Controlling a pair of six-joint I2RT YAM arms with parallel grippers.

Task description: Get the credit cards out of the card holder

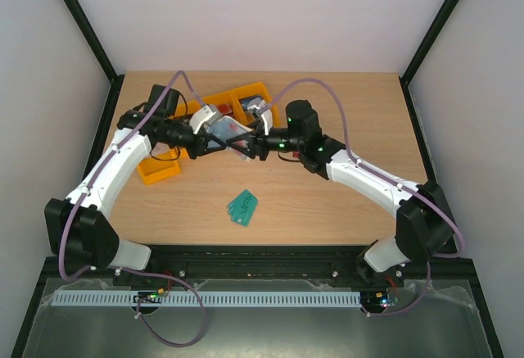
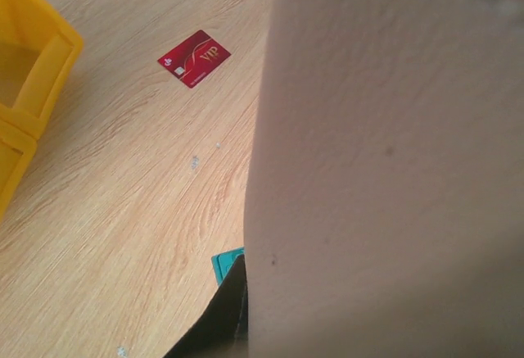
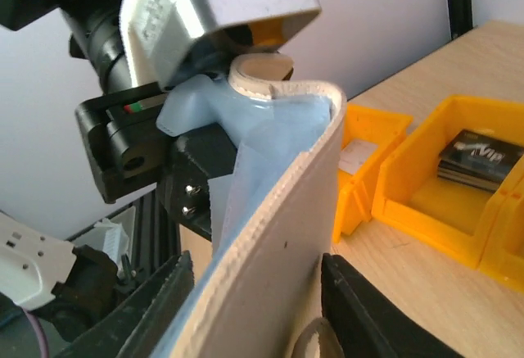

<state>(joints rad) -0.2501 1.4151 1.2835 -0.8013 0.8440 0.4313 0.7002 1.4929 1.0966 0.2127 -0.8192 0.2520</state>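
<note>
The card holder [image 1: 223, 132] hangs in the air over the middle of the table between both grippers. My left gripper [image 1: 205, 140] is shut on its pale blue inner side. My right gripper [image 3: 254, 286] is partly open around the card holder [image 3: 282, 235], one dark finger [image 3: 372, 313] against the beige outer face and the other by the blue lining. In the left wrist view the beige face [image 2: 393, 169] fills the right half, next to one dark finger [image 2: 214, 324]. A dark red credit card [image 2: 194, 57] lies flat on the wood. No card shows in the pockets.
Teal cards [image 1: 242, 206] lie on the table in front of the arms, and one corner [image 2: 228, 263] shows under the holder. Yellow bins [image 1: 237, 106] stand at the back, one more at the left [image 1: 158, 168]. A bin [image 3: 458, 169] holds dark cards.
</note>
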